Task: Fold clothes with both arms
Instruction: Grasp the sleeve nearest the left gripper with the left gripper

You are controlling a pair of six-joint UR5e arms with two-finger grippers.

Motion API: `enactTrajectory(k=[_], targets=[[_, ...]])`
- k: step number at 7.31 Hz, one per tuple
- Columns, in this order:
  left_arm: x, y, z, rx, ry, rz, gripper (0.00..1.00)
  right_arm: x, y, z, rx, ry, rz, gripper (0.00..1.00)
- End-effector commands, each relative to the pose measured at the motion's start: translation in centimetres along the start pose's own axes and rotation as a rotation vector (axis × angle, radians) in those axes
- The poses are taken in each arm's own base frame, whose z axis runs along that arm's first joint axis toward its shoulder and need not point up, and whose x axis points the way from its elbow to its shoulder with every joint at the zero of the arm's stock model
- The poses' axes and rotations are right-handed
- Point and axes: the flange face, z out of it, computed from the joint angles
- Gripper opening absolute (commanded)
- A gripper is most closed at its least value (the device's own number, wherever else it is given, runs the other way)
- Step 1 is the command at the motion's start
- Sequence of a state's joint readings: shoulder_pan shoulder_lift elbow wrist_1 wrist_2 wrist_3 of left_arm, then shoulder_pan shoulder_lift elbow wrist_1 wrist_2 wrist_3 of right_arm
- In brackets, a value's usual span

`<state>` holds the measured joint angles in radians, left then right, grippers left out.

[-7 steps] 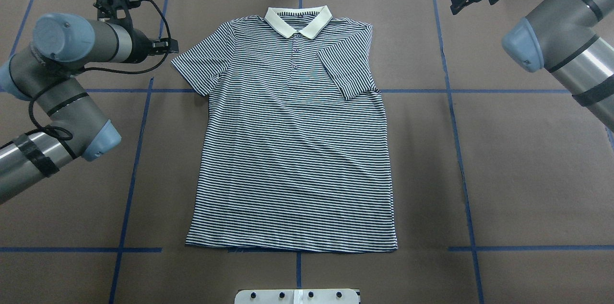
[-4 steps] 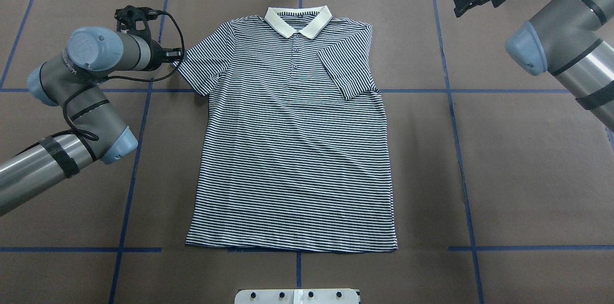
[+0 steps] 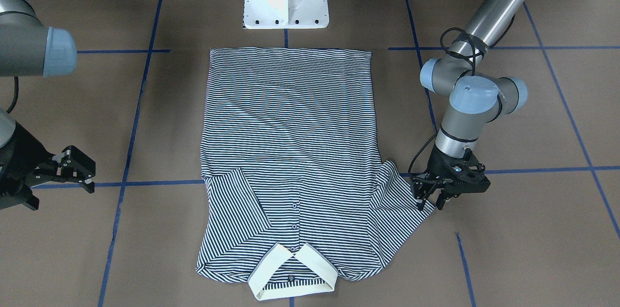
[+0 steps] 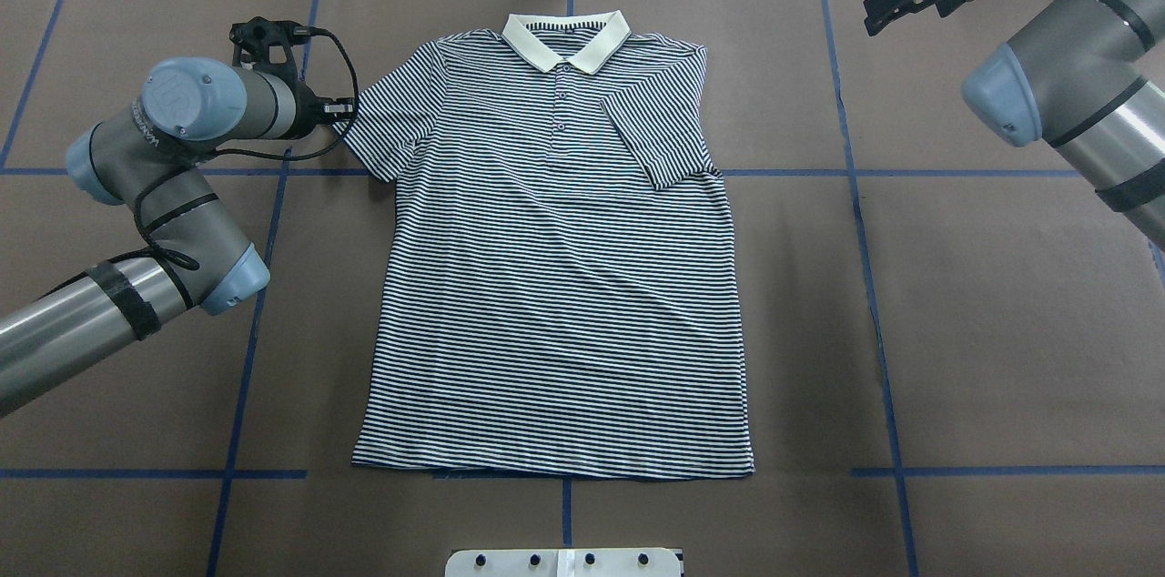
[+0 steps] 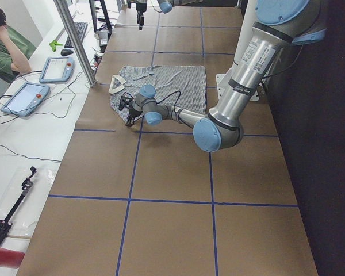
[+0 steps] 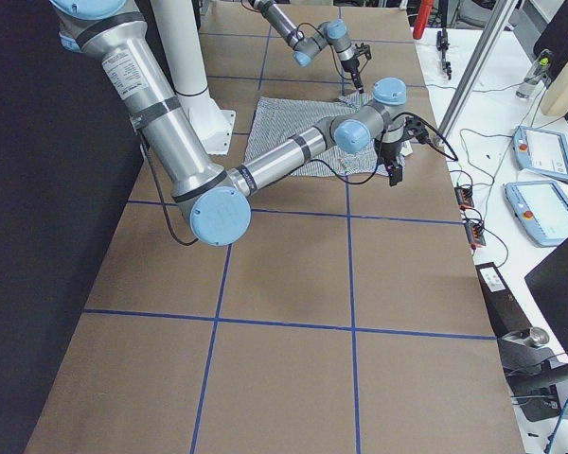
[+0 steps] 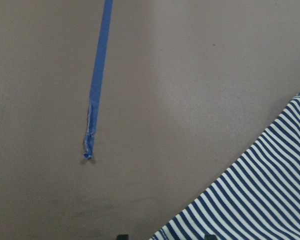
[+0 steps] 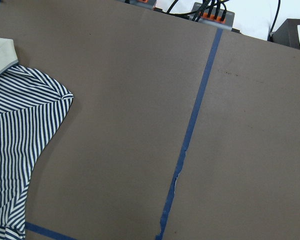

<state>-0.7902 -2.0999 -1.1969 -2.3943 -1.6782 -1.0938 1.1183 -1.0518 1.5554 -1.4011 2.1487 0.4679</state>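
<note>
The striped polo shirt (image 4: 560, 286) lies flat and face up, its cream collar (image 4: 566, 40) at the far side of the table. One sleeve (image 4: 660, 136) is folded over the chest; the other sleeve (image 4: 387, 117) is spread out. My left gripper (image 3: 430, 204) stands open at that spread sleeve's outer edge, pointing down, one fingertip over the cloth and one over bare table. In the left wrist view the sleeve (image 7: 250, 200) reaches in between the two fingertips at the bottom edge. My right gripper (image 4: 883, 5) hangs open and empty, well clear of the shirt's folded side.
Brown paper with blue tape lines (image 4: 869, 286) covers the table. The white pedestal base (image 3: 286, 2) stands by the shirt's hem. Cables and plugs (image 8: 210, 12) run along the far edge. A person (image 5: 6, 46) sits at a side bench with tablets.
The left arm has lowered its gripper to the spread sleeve's edge. The right gripper has hardly moved. The shirt has not moved.
</note>
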Motion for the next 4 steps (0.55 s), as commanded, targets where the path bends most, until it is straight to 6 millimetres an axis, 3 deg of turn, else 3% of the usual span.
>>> enactTrajectory(k=[1, 3, 4], targets=[[0.2, 0.2, 0.0, 0.000, 0.005, 0.002, 0.00, 0.0, 0.0, 0.0, 0.000, 0.000, 0.000, 1.00], [0.5, 0.0, -0.3, 0.002, 0.009, 0.006, 0.00, 0.0, 0.0, 0.0, 0.000, 0.000, 0.001, 1.00], [1.8, -0.5, -1.5, 0.014, 0.033, 0.010, 0.00, 0.0, 0.0, 0.0, 0.001, 0.001, 0.001, 1.00]])
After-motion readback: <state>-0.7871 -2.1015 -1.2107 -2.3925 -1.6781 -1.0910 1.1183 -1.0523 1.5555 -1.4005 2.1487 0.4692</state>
